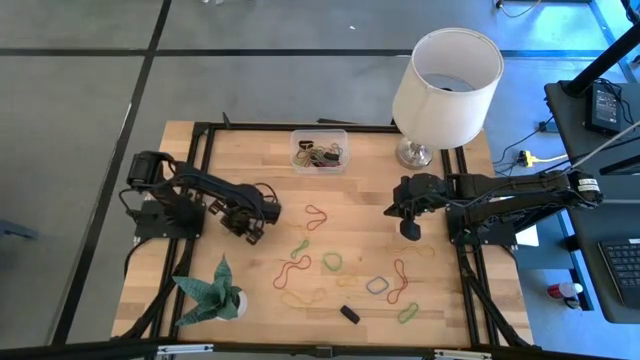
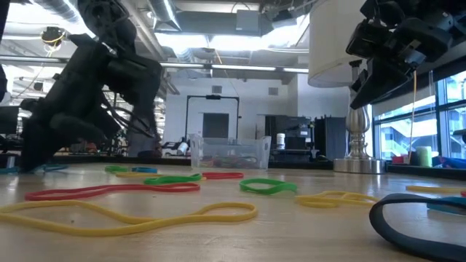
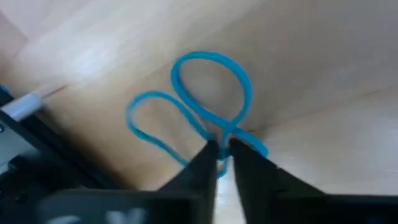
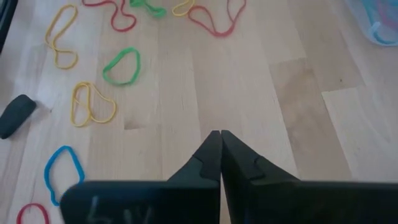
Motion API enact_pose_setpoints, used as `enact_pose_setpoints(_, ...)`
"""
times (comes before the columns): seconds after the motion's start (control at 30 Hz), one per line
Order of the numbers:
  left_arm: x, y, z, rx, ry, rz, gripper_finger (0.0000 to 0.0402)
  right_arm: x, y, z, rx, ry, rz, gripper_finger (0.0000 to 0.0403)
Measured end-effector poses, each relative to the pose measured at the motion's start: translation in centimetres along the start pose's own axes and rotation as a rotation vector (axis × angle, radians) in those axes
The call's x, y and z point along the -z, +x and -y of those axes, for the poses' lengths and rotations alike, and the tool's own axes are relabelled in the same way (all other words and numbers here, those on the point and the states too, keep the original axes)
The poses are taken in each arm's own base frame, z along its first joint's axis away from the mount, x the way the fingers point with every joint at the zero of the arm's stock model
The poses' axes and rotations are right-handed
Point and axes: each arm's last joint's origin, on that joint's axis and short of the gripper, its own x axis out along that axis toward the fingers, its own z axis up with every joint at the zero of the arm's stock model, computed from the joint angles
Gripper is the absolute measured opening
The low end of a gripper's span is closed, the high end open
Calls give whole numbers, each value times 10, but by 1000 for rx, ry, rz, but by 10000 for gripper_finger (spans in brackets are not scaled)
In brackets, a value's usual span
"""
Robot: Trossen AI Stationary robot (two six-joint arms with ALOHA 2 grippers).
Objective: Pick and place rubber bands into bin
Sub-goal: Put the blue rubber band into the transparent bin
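Note:
Loose rubber bands lie on the wooden table's middle: a red one (image 1: 318,215), a green one (image 1: 331,262), a yellow one (image 1: 300,296) and others. The clear bin (image 1: 320,150) stands at the far edge with several bands inside. My left gripper (image 1: 256,232) is low over the table's left part, shut on a twisted blue rubber band (image 3: 205,93). The high view hides that band under the gripper. My right gripper (image 1: 410,232) hangs shut above bare wood right of the bands, touching nothing (image 4: 220,140). My left gripper pinches the blue rubber band between its two fingertips where the twisted strands cross (image 3: 219,138), at one end of the figure-eight. The fingers come from above, slanting down. The band's two loops (image 3: 155,118) spread out ahead of the fingers, flat on the wood.
A white lampshade (image 1: 447,75) on a metal base stands at the far right corner beside the bin. A green paper plant (image 1: 210,290) sits at the near left. A small black block (image 1: 349,314) lies near the front edge. Black frame rails run along the table's sides.

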Motion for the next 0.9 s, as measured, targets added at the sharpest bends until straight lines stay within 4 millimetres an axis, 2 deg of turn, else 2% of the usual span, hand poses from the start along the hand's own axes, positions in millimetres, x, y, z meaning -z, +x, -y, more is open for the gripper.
enact_pose_setpoints(0.07,-1,-3,2,-6,11,10,12,0,0,0,0,8,1,6)
enact_pose_setpoints(0.23,-6,-19,12,28,16,84,3,0,0,0,-1,23,0,6)
enact_pose_setpoints(0.4,-8,-47,19,3,40,156,3,0,0,0,-2,28,1,6)
enact_pose_setpoints(0.7,-11,-125,16,-118,103,337,2,0,0,0,-2,26,1,6)
enact_pose_setpoints(0.9,-28,-182,7,-117,187,548,2,-2,0,0,-4,43,17,6)
